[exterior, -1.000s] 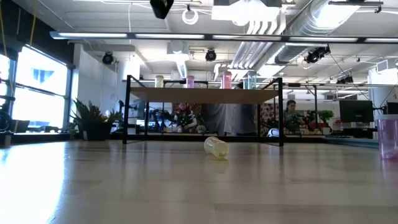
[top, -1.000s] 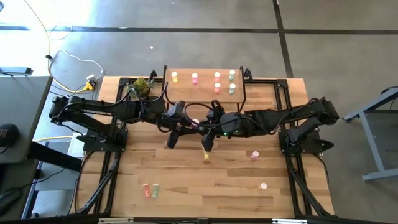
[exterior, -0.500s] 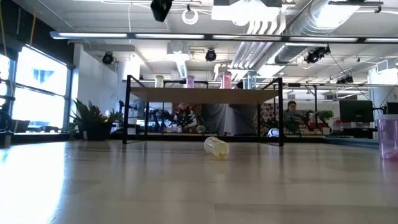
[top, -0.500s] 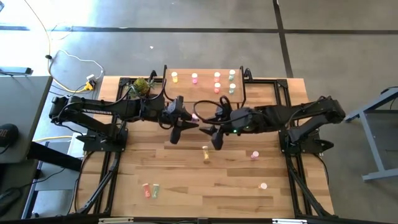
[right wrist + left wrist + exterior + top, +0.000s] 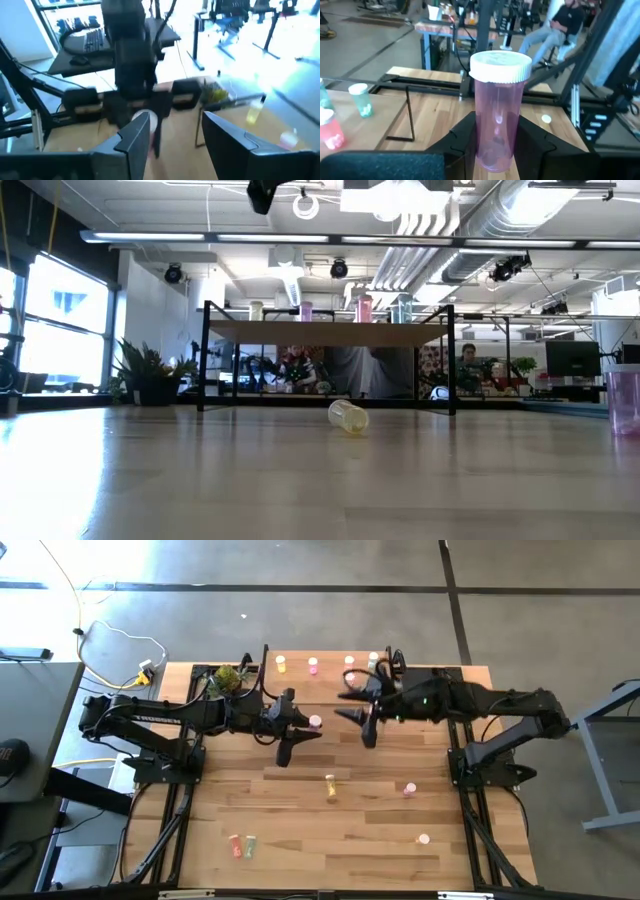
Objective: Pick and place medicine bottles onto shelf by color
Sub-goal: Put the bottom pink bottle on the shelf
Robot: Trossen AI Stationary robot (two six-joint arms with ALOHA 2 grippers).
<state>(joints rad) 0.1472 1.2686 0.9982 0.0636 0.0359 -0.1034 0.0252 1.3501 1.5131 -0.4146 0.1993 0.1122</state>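
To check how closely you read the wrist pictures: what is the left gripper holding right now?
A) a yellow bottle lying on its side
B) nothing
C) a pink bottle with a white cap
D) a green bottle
C: in the left wrist view the left gripper is shut on an upright pink bottle with a white cap.

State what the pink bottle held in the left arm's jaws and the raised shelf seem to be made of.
Pink capped cylindrical bottle: apparently translucent glossy plastic, since background shows through; the ribbed white cap looks opaque plastic. Small raised shelf: light wood-look matte top on thin black legs, probably metal.
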